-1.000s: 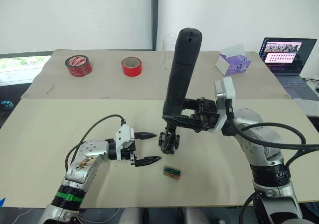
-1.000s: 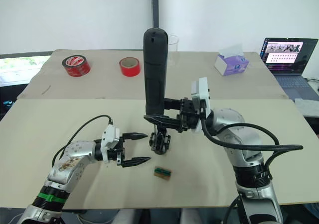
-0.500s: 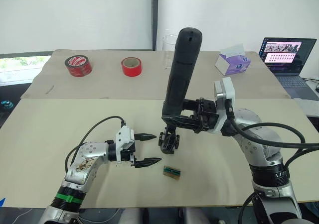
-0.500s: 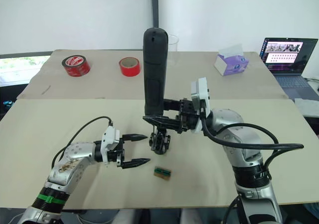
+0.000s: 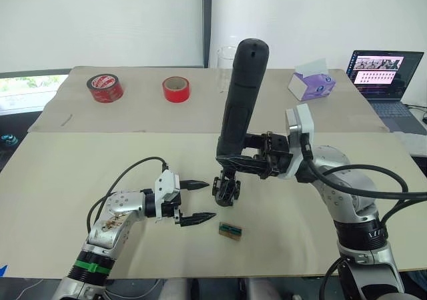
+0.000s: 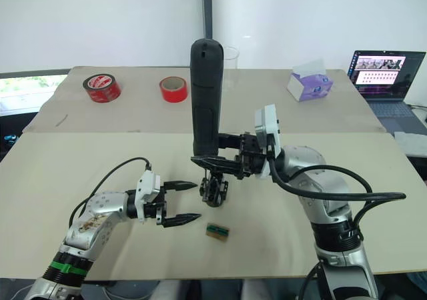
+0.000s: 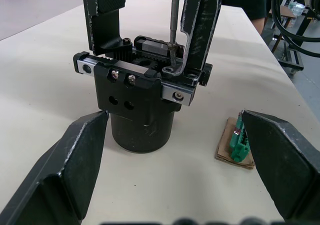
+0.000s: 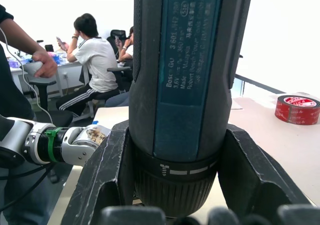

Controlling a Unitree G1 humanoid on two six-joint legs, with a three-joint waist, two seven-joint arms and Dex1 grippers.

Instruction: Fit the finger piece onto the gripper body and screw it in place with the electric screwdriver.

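Note:
The gripper body [image 5: 225,188] stands on the near table, a black block on a round base [image 7: 140,110]. Two black fingers rise from its top; the finger piece [image 7: 202,20] stands beside the thin metal bit [image 7: 173,15]. The bit comes straight down onto a screw at that finger's foot. My right gripper [image 5: 233,159] is shut on the electric screwdriver [image 5: 241,93], holding it nearly upright over the body. My left gripper [image 5: 211,198] lies low on the table just left of the body, open, its fingers [image 7: 70,170] pointing toward the base without touching it.
A small green-and-brown block [image 5: 230,230] lies just in front of the body. On the far table are two red tape rolls [image 5: 105,88] [image 5: 177,89], a clear cup [image 5: 225,65], a tissue box [image 5: 311,85] and a laptop [image 5: 385,73]. People sit in the background [image 8: 95,65].

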